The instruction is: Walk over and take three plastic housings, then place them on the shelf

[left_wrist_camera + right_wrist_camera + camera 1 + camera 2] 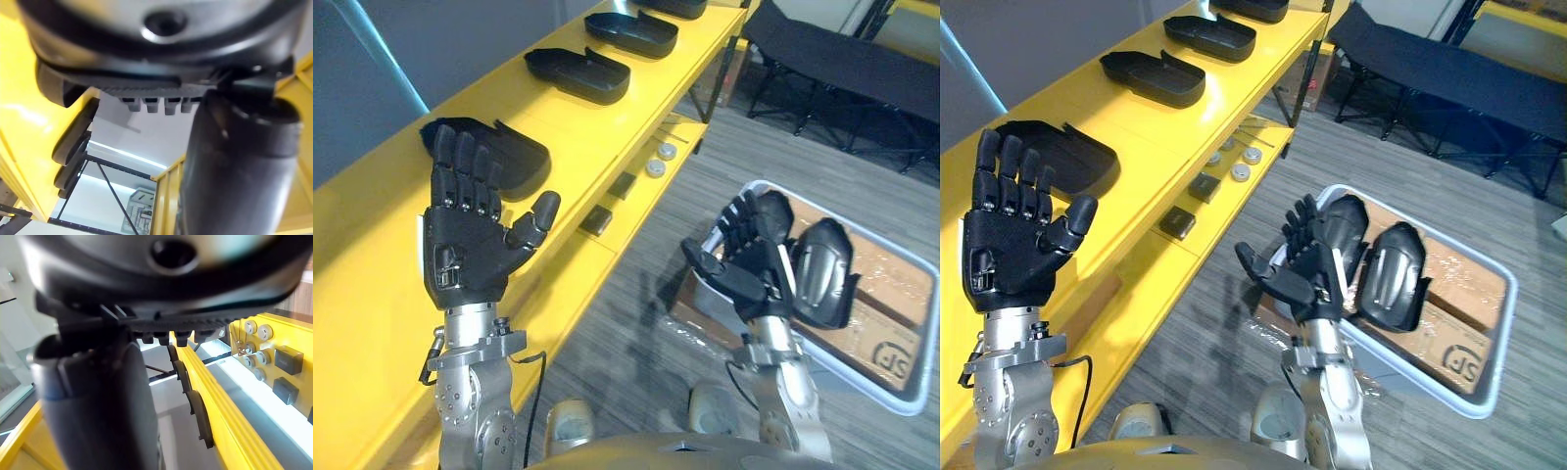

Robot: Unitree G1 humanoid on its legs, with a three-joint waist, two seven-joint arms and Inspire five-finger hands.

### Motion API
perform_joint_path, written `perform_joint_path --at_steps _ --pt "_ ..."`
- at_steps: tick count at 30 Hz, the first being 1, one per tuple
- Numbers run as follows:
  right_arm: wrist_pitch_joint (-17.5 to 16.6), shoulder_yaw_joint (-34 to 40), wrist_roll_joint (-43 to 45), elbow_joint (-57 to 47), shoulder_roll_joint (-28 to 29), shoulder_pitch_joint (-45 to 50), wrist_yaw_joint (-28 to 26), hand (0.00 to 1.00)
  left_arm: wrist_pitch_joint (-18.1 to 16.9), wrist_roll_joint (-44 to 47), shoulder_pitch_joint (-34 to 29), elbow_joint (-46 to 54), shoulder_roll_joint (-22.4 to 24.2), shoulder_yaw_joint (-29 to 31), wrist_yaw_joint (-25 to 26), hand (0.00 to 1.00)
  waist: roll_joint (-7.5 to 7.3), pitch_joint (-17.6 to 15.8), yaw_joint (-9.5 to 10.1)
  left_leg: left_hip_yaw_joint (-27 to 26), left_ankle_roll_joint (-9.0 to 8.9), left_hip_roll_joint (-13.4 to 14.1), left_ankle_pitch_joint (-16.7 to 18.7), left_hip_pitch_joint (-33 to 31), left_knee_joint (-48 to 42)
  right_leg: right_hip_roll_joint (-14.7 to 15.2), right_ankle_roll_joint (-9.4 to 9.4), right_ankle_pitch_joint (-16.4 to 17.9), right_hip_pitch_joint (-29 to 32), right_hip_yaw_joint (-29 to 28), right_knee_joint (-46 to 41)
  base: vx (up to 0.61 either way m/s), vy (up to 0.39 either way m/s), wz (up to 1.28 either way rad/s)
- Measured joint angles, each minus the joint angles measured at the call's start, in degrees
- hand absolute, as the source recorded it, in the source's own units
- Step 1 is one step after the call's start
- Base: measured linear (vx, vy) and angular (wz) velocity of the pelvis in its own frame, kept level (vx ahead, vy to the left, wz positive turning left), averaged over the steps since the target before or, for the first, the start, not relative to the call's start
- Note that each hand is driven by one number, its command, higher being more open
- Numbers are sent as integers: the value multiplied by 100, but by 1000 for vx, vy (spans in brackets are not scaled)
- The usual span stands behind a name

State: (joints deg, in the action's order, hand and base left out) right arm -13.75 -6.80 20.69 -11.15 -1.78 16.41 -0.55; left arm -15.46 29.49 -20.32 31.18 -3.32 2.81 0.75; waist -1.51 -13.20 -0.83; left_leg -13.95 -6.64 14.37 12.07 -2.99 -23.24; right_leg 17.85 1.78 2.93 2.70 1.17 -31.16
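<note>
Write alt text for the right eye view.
Both dark hands are held up with fingers open: the left hand by a black housing on the yellow shelf, the right hand in front of a grey bin holding two housings.

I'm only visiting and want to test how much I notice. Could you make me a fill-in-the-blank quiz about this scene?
1. The long shelf carrying a row of black housings is coloured ____.
2. The left hand and the right hand are both ____ rather than shut, and they hold nothing.
3. The grey bin by the right hand holds ____ more of the housings.
Missing words: yellow; open; two.
</note>
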Motion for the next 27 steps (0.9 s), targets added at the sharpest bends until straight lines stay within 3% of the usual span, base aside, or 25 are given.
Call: perform_joint_path --at_steps 1,2,4,5,8,11,12,13,14,15,17,19,21,24,27 --pt "9 0 -4 55 15 -10 77 100 70 163 26 -57 -40 -22 -3 100 -69 48 27 17 -74 44 -41 -80 -30 -57 317 143 -133 -41 341 -98 -346 -38" --pt "60 50 -12 158 -31 -12 217 100 205 449 57 -211 -8 -142 -5 100 -36 85 95 34 -209 194 -205 -124 103 -229 633 360 -198 17 731 -111 -333 -43" --pt "105 234 -140 216 -94 37 295 100 366 677 63 -361 41 -403 -34 100 68 76 44 -26 -389 353 -494 -106 442 -409 953 569 -291 87 1242 -99 -321 -58" --pt "137 391 -239 267 -193 101 312 100 454 674 61 -410 112 -577 -61 100 170 88 1 -155 -480 496 -633 -54 628 -550 1026 615 -289 227 1541 -98 -298 -70" --pt "219 575 -228 320 -554 193 277 100 523 639 107 -442 278 -974 -123 100 417 36 -324 -139 -317 761 -817 68 770 -904 917 546 -268 126 1830 -96 -211 -65" --pt "201 749 -225 295 -773 532 35 100 577 644 132 -529 270 -1002 -274 100 439 6 -524 107 262 695 -821 271 558 -983 772 585 -141 -345 1704 -104 -90 -89" --pt "202 795 -219 277 -833 678 -91 100 571 663 124 -576 268 -970 -351 100 512 13 -513 359 497 526 -456 360 531 -1004 731 609 7 -604 1631 -127 41 -113" --pt "206 816 -194 267 -925 805 -181 100 569 667 92 -642 265 -956 -427 100 648 18 -482 584 550 295 -17 485 536 -1046 704 625 153 -863 1596 -130 85 -110" --pt "208 828 -171 265 -945 851 -221 100 569 682 76 -654 260 -951 -464 100 705 -3 -490 669 614 258 171 521 541 -1060 710 619 201 -943 1583 -120 152 -99" --pt "212 855 -112 266 -976 949 -291 100 569 692 58 -692 260 -951 -554 100 745 -43 -486 847 471 98 460 538 516 -1042 747 598 319 -1134 1527 -90 141 -62" --pt "210 832 -115 267 -945 1042 -267 100 556 692 60 -817 228 -945 -642 100 688 -69 -441 922 301 -113 614 497 367 -945 906 398 422 -1296 1580 -112 222 -65" --pt "185 791 -165 267 -861 1001 -112 100 563 689 111 -936 182 -987 -678 100 596 -98 -425 889 189 -198 677 359 226 -855 971 136 526 -1214 1738 -91 176 -46" --pt "184 885 -223 336 -694 768 332 100 613 644 353 -1087 52 -1084 -708 100 500 -244 -401 910 -70 -217 661 162 -48 -786 1017 -217 540 -1011 1966 -85 116 -23" --pt "167 1349 -222 556 -481 387 824 100 826 559 540 -1118 -114 -1176 -719 100 372 -394 -334 947 -174 -232 723 18 -244 -720 984 -648 457 -635 2326 -110 108 -13" --pt "19 2063 -225 1019 -474 -192 1346 100 964 532 763 -1115 -384 -1144 -728 100 250 -598 -207 990 -137 -304 801 -282 -562 -601 951 -985 374 -238 2751 -106 103 3"
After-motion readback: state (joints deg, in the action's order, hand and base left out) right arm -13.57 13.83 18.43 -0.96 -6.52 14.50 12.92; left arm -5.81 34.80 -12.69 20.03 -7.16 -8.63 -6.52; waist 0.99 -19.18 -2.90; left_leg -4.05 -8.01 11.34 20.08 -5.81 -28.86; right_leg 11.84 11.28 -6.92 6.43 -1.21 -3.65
